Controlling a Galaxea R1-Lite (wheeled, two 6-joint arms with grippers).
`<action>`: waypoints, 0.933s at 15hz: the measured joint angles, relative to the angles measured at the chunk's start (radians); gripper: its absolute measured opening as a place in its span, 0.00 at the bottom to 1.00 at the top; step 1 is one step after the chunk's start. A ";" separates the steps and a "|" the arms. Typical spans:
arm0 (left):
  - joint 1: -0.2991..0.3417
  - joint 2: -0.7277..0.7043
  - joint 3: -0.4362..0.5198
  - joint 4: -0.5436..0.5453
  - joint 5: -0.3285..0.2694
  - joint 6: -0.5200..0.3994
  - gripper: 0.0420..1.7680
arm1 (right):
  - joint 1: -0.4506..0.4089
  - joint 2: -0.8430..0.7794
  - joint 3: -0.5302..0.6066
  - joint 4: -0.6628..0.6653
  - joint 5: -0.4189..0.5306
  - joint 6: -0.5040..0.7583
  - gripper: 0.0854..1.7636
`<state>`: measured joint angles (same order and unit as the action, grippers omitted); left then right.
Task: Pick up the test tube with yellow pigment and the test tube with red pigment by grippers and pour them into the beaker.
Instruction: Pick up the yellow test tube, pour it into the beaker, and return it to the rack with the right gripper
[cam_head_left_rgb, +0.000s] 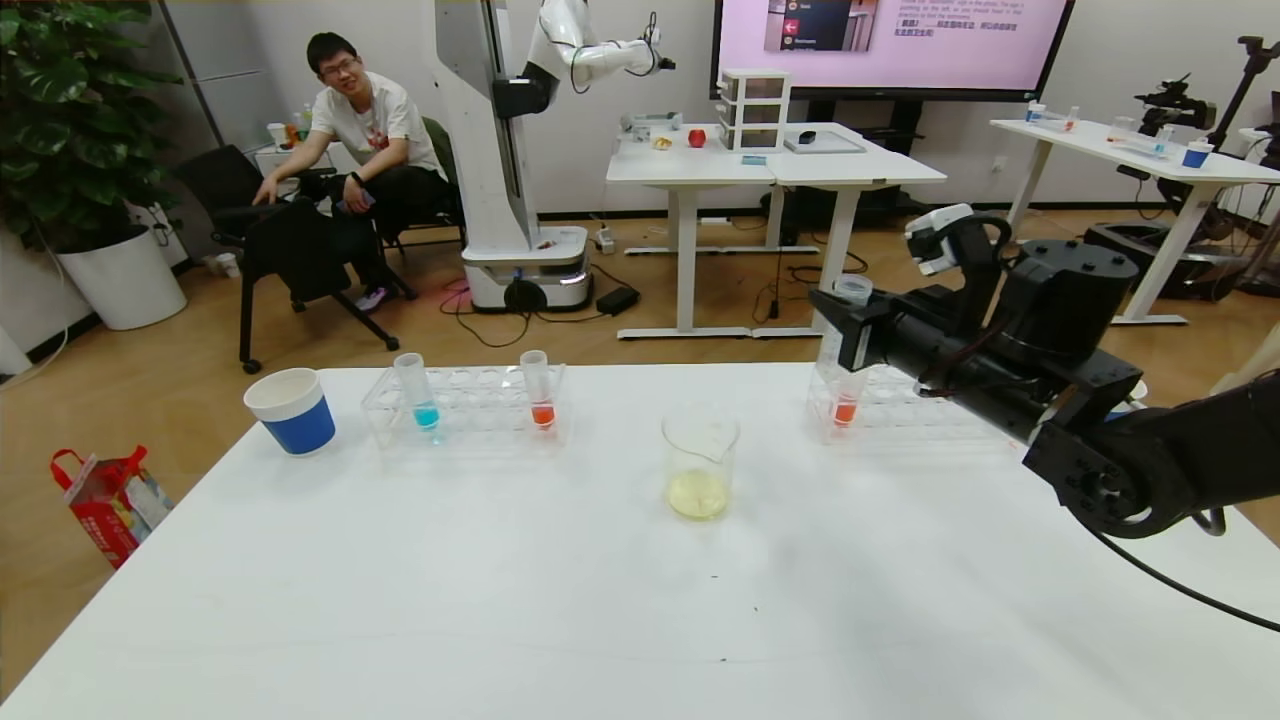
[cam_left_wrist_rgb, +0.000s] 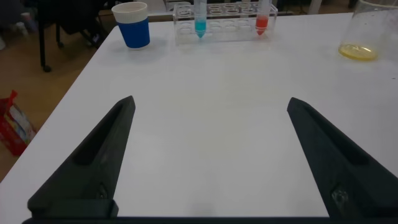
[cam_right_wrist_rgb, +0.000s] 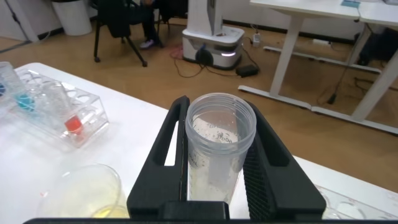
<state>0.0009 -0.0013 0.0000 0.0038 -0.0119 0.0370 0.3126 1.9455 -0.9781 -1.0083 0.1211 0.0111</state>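
Observation:
My right gripper (cam_head_left_rgb: 850, 322) is shut on a clear test tube (cam_right_wrist_rgb: 219, 140) and holds it upright over the right rack (cam_head_left_rgb: 905, 410). The tube shows only droplets inside and no yellow liquid. Its open mouth shows in the head view (cam_head_left_rgb: 853, 289). The beaker (cam_head_left_rgb: 700, 465) stands mid-table with pale yellow liquid in its bottom. It also shows in the right wrist view (cam_right_wrist_rgb: 87, 193). A test tube with red pigment (cam_head_left_rgb: 846, 408) stands in the right rack just below the gripper. Another red one (cam_head_left_rgb: 541, 400) stands in the left rack (cam_head_left_rgb: 480, 405). My left gripper (cam_left_wrist_rgb: 210, 101) is open and empty over bare table.
A tube of blue liquid (cam_head_left_rgb: 424, 398) stands in the left rack. A blue-and-white paper cup (cam_head_left_rgb: 292, 410) stands at the table's far left. The white table (cam_head_left_rgb: 500, 600) ends close behind the racks. A seated man and another robot are beyond it.

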 joint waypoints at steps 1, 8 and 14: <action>0.000 0.000 0.000 0.000 0.000 0.000 0.96 | -0.036 -0.011 -0.003 0.026 0.004 0.000 0.25; 0.000 0.000 0.000 0.000 0.000 0.000 0.96 | -0.411 -0.057 -0.104 0.267 0.051 -0.002 0.25; 0.000 0.000 0.000 0.000 0.000 0.000 0.96 | -0.600 0.028 -0.212 0.299 0.078 -0.067 0.25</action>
<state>0.0013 -0.0013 0.0000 0.0038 -0.0123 0.0370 -0.2872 1.9738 -1.1900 -0.7091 0.1989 -0.0557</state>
